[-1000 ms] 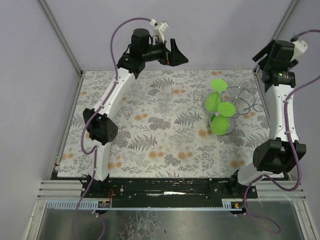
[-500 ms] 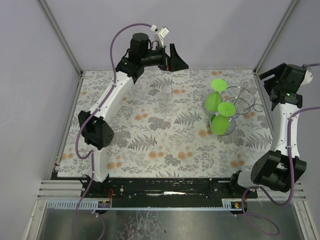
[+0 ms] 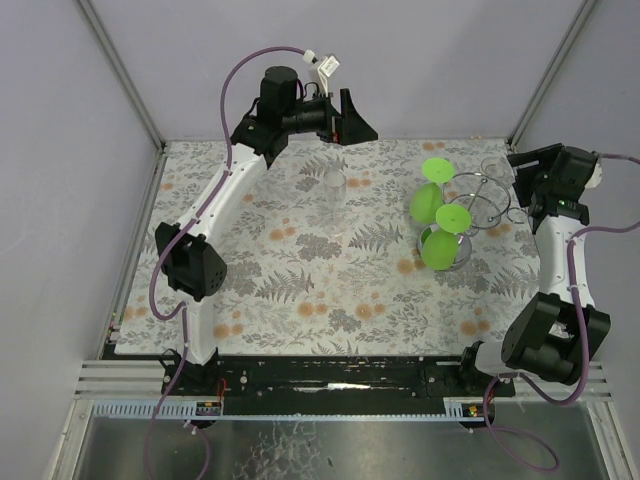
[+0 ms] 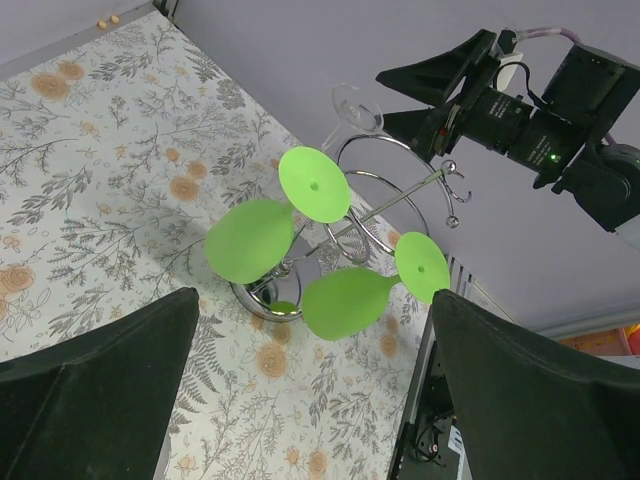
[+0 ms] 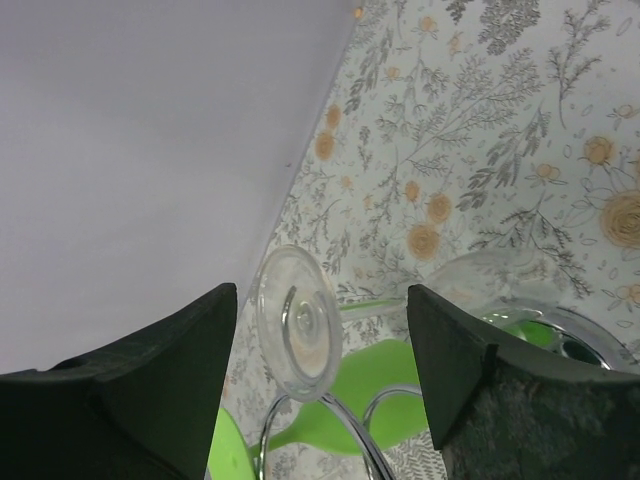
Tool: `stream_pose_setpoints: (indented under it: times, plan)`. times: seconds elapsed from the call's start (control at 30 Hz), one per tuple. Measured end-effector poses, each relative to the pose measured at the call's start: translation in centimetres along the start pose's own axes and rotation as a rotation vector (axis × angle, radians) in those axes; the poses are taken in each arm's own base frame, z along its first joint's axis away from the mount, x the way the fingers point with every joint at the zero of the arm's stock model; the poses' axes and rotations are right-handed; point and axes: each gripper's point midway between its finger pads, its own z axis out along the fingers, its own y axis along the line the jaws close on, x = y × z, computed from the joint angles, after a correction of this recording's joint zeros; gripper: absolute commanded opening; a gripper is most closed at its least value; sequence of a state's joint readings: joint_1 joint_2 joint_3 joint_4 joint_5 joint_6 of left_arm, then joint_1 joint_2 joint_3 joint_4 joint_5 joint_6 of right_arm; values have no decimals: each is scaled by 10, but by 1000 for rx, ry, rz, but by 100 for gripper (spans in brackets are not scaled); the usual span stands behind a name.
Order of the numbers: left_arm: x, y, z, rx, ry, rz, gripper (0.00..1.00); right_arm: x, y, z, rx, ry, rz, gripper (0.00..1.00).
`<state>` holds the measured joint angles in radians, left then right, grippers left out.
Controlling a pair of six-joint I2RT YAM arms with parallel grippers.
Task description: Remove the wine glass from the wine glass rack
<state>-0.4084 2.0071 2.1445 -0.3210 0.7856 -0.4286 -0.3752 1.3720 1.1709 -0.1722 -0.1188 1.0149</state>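
We see the wine glass rack (image 3: pixel 482 200) as a tangle of bright silver wire: round rings, looped arms, and a thin rod ending in small ball tips. It sits on the floral-patterned tabletop (image 3: pixel 300 290). Two green wine glasses (image 3: pixel 425 203) hang on the rack's left side, their flat disc feet and opaque bowls a vivid lime.

The clear wine glass (image 5: pixel 297 322) hangs at the far right edge of the rack. It is transparent and hard to read; we make out mainly its round foot and the start of its stem, which lies slanted across a wire loop.

The right gripper (image 5: pixel 320 300) is just to the right of the rack with its fingers spread apart. In the right wrist view the clear foot appears between them, and we see a gap on each side.

The left gripper (image 3: pixel 352 115) hovers high, well to the left of the rack and beyond it, splayed wide and holding nothing.

A clear tumbler (image 3: pixel 334 190) stands upright on the tabletop, well apart from the rack on its left.
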Motion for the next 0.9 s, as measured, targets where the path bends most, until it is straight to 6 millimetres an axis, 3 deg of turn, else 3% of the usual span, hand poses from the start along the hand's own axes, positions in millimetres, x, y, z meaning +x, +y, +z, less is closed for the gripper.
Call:
stream_pose_setpoints:
  times: [0.17, 0.6, 0.9]
  plan:
    - [1, 0, 0, 1, 3, -2, 100, -5, 10, 1, -42, -22, 31, 70]
    - [15, 7, 2, 1, 34, -31, 100, 12, -15, 9, -17, -5, 122, 60]
    - [13, 1, -1, 10, 32, -25, 100, 7, -8, 1, -81, -46, 166, 56]
